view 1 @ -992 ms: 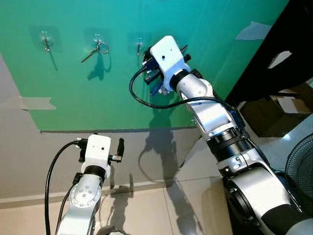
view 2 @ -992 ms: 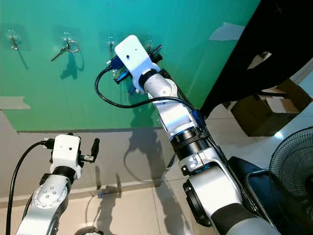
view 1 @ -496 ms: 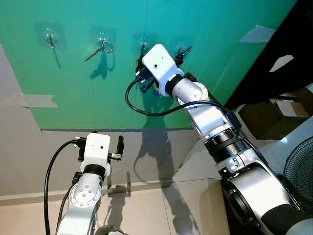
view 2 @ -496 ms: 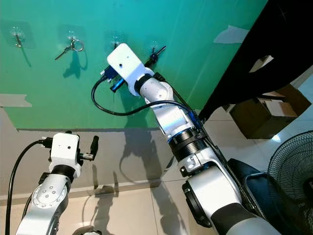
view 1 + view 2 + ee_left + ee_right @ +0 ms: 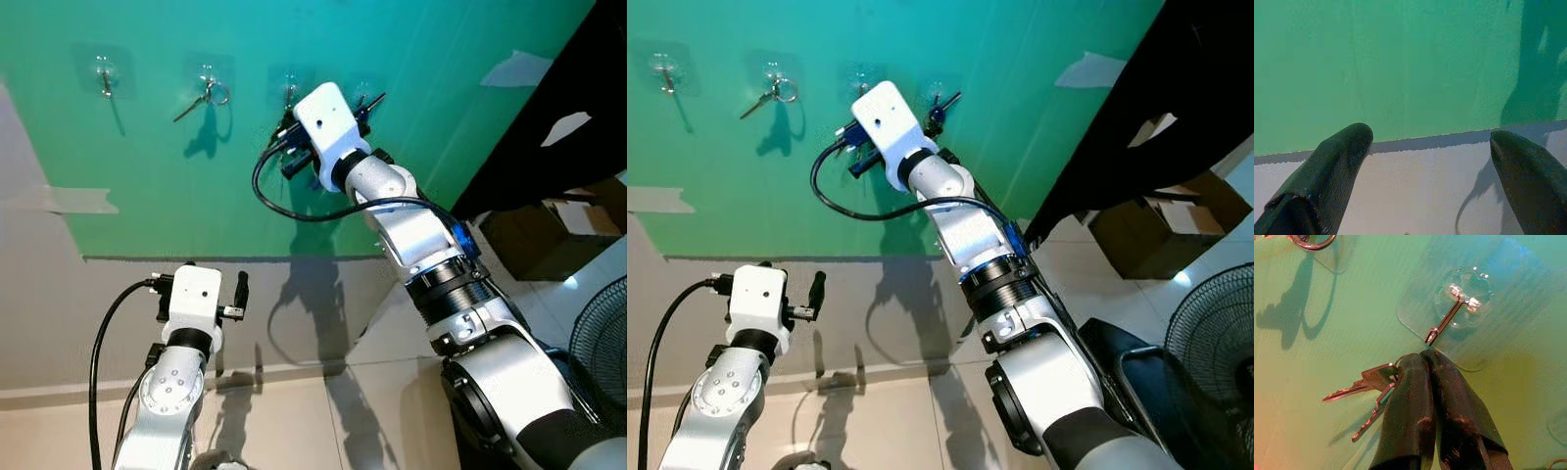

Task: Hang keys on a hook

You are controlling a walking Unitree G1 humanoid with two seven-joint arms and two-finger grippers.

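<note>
A green board (image 5: 176,166) on the wall carries a row of clear stick-on hooks. My right gripper (image 5: 1424,357) is raised against the board, its black fingers (image 5: 364,101) poking out past the white wrist housing. It is shut on a set of silver keys (image 5: 1369,379), which fan out to one side of the fingers. The fingertips sit just under the tip of a metal hook (image 5: 1447,320), close to touching it. My left gripper (image 5: 1430,142) is held low in front of the wall, open, with nothing between its fingers.
Another set of keys (image 5: 208,93) hangs by its ring from a hook further left. A bare hook (image 5: 102,70) is at the far left. A dark panel (image 5: 588,78), a cardboard box (image 5: 549,230) and a fan (image 5: 602,343) stand to the right.
My right wrist dipped left, then came back up a little toward the hooks, still shut on the keys. The view shifted slightly. The left arm has not moved.
</note>
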